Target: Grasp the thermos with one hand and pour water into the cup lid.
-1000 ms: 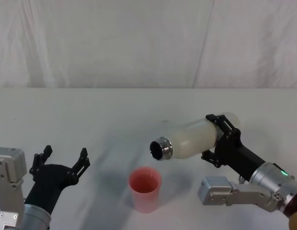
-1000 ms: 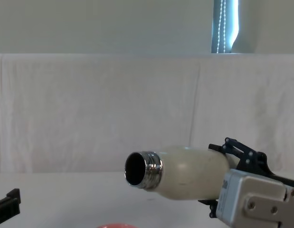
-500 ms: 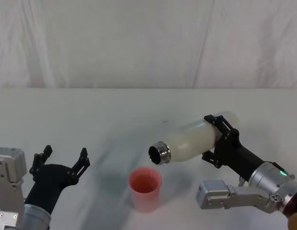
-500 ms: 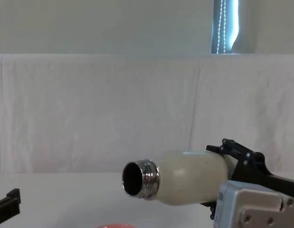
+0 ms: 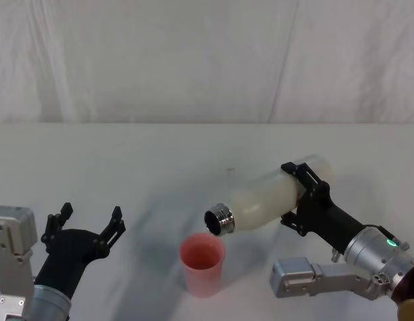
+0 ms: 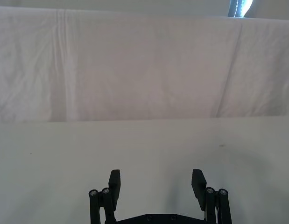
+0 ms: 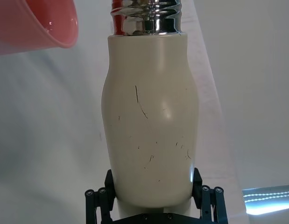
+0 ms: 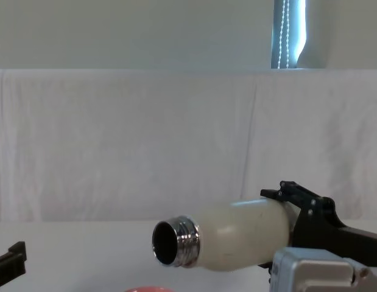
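The right end effector, a black boxy gripper with flat parallel fingers on a black and grey arm, is clamped around the lower body of the tall cream-white matte thermos with a shiny threaded steel neck. In the right wrist view its two fingers press against either side of the bottle's base. The thermos is held off the bench, lying nearly level with its neck tipped slightly downward and pointing toward the robot's left. No brand, label or writing can be read on it; only thin dark scuff marks cross its matte surface.

The open steel mouth sits just above and just to the right of the rim of the small round pink-red cup lid, which stands upright on the white cloth-covered bench. In the chest view the thermos hangs above the cup lid's curved rim at the bottom edge. In the right wrist view the cup lid lies just beside the steel neck. Whether any water is leaving the mouth cannot be told.

The left end effector hovers low at the robot's left, well apart from the cup lid, with its fingers spread wide and holding nothing.

A wrinkled white cloth backdrop rises behind the bench.
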